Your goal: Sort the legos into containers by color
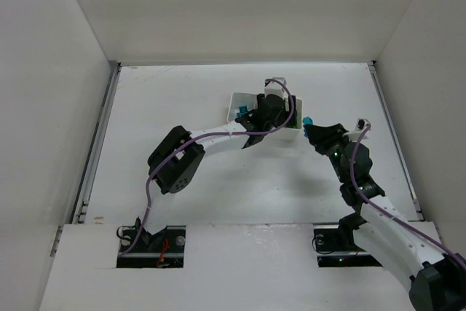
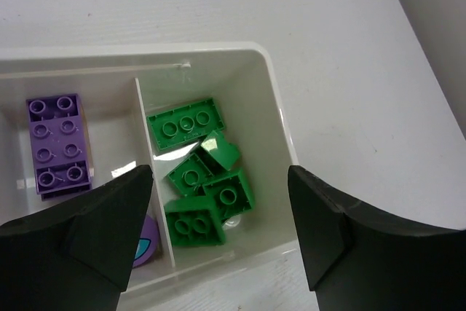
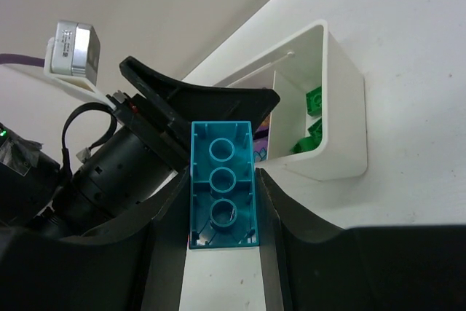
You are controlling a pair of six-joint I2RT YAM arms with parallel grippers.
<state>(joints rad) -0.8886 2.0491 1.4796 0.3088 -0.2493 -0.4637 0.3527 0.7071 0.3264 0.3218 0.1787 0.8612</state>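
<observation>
My left claw (image 1: 268, 111) hangs over the tray (image 1: 239, 100), barring the way from above for my right claw (image 1: 312, 127) with its teal brick (image 3: 222, 183); the bench (image 1: 167, 100) around lies open.

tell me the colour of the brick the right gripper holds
Teal; the brick shows best in the right wrist view.

I operate in a robotics lab test cell. Evidence: my left arm (image 1: 178, 162) and right arm (image 1: 364, 194) are bolted into cut-outs at the near edge of a plain white table (image 1: 218, 202). White panels (image 1: 51, 71) wall it in to the left, to the right and beyond my left gripper (image 2: 218, 187). A metal rail (image 1: 95, 151) runs outboard of the left arm. Exposed purple cable (image 1: 148, 193) is routed along that arm.
</observation>
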